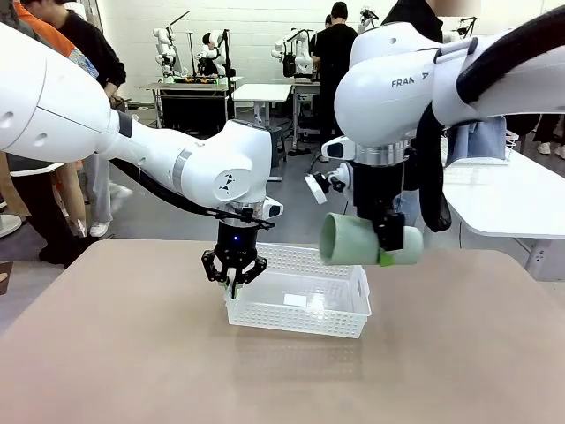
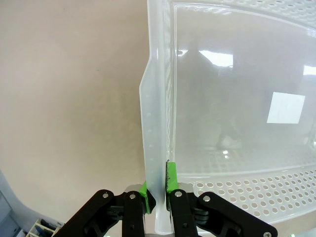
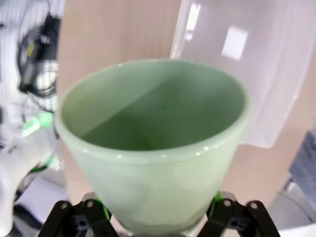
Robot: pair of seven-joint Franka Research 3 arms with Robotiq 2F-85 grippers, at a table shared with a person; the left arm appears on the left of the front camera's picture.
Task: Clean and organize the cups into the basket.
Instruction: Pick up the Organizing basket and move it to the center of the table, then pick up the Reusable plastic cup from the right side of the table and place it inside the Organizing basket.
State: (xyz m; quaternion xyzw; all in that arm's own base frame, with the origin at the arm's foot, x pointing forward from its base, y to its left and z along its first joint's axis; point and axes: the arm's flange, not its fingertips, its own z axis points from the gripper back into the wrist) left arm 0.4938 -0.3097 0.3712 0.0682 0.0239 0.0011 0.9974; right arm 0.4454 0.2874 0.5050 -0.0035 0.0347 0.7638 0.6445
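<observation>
Left gripper (image 1: 234,281) pinches the near left wall of the one white basket (image 1: 305,320), which sits on the tan table (image 1: 124,353). Higher up, right gripper (image 1: 389,244) clasps the one pale green cup (image 1: 351,240) on its side, in the air just off the basket's right end.
</observation>
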